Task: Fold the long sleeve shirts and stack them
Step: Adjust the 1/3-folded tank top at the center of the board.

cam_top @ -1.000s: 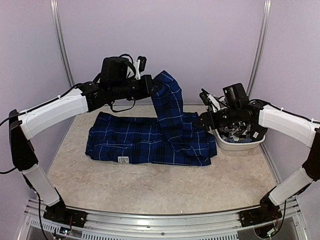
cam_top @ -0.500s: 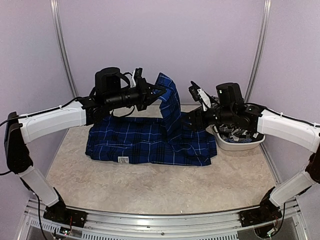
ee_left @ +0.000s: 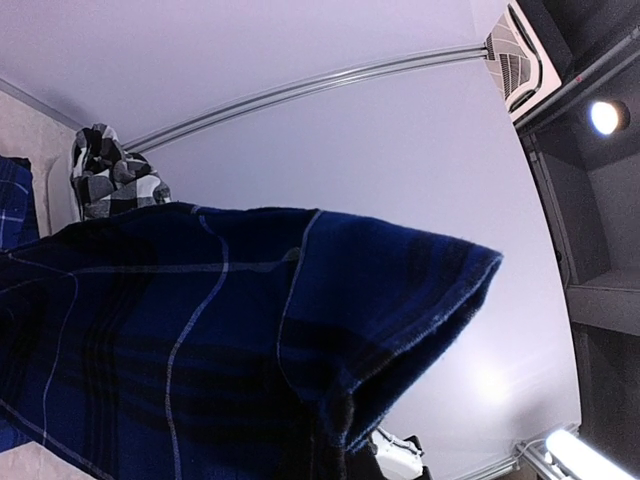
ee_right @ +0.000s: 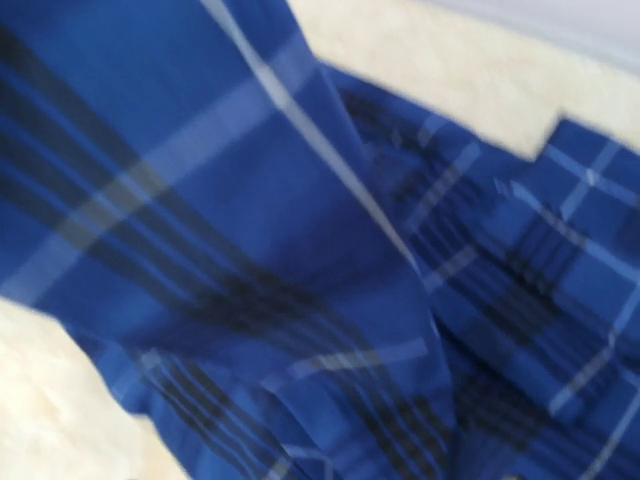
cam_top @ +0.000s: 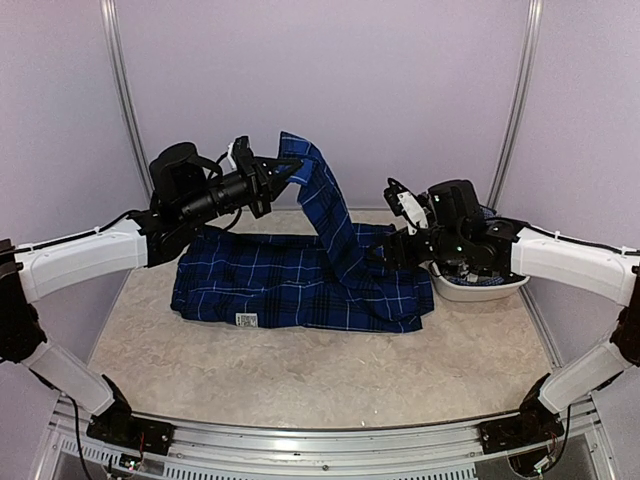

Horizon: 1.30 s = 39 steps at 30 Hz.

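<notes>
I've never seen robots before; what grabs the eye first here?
The royal blue plaid shirt sprawls across the middle of the table, one sleeve pulled up high by the left claw, shut on its end. At the right edge, a white basket holds a black-and-white checked shirt.

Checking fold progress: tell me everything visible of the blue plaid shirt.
The blue plaid shirt is royal blue cloth with dark bands and thin white lines. Its body lies spread on the table, a white label at the near edge. One sleeve rises slanting left, pinched by the left gripper. The right gripper hovers by its right side.
</notes>
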Tool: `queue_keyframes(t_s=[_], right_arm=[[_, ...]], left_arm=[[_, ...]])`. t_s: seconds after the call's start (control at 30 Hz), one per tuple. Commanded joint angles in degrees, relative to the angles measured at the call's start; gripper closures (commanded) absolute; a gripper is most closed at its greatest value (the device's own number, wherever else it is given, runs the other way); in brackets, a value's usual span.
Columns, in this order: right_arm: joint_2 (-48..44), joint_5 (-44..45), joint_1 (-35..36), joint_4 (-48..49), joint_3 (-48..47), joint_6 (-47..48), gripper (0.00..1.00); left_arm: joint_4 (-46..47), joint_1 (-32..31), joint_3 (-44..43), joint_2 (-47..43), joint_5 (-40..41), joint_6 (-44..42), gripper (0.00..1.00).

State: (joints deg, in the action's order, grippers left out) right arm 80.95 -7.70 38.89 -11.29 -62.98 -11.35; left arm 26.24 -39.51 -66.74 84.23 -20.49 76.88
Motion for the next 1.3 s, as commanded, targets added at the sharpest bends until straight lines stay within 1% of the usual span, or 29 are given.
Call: queue_keyframes(t_s=[0.0,0.17,0.27,0.33,0.43,0.53,0.63,0.7,0.93,1.07,1.2,1.27], right_arm=[[1.77,4.2,0.24,-1.66,3.98,0.74,0.26],[3.11,6.54,0.5,0.03,7.63,0.77,0.26],[-0.11,4.66,1.21,4.43,9.48,0.25,0.26],[-1.75,3.73,2.22,6.76,9.25,-0.16,0.25],[-3.22,4.64,4.58,9.29,6.93,0.18,0.25],[-3.02,7.82,7.41,11.11,4.15,2.71,0.24],[-1.65,12.85,10.13,11.19,0.69,5.69,0.22],[-0.44,15.63,12.16,11.2,-1.76,7.3,0.21],[3.67,19.91,15.49,11.18,-8.36,10.17,0.2],[6.18,23.87,17.69,13.83,-8.04,10.75,0.19],[7.68,27.31,19.47,16.07,-5.71,10.63,0.19],[8.95,30.38,20.16,17.15,-5.31,10.08,0.18]], left_arm=[[4.01,0.8,-0.61,-0.93,0.9,1.7,0.98],[4.97,1.45,-2.14,0.65,1.52,2.83,0.98],[6.23,1.32,-1.64,1.88,2.25,4.8,0.97],[7.5,1.08,-0.61,2.69,2.9,6.51,0.96],[9.85,0.56,0.91,3.55,3.92,8.82,0.96],[10.72,-0.25,1.54,4.13,4.86,9.98,0.96],[11.71,-0.94,2.16,4.66,5.25,11.66,0.92],[12.34,-1.26,2.52,5.34,5.11,12.64,0.91],[13.45,-1.94,3.14,7.04,5.33,14.27,0.91],[14.72,-2.07,3.01,7.49,6.09,15.47,0.93],[15.07,-1.98,2.42,7.88,5.98,16.12,0.93],[15.55,-2.14,2.13,8.05,5.69,16.54,0.94]])
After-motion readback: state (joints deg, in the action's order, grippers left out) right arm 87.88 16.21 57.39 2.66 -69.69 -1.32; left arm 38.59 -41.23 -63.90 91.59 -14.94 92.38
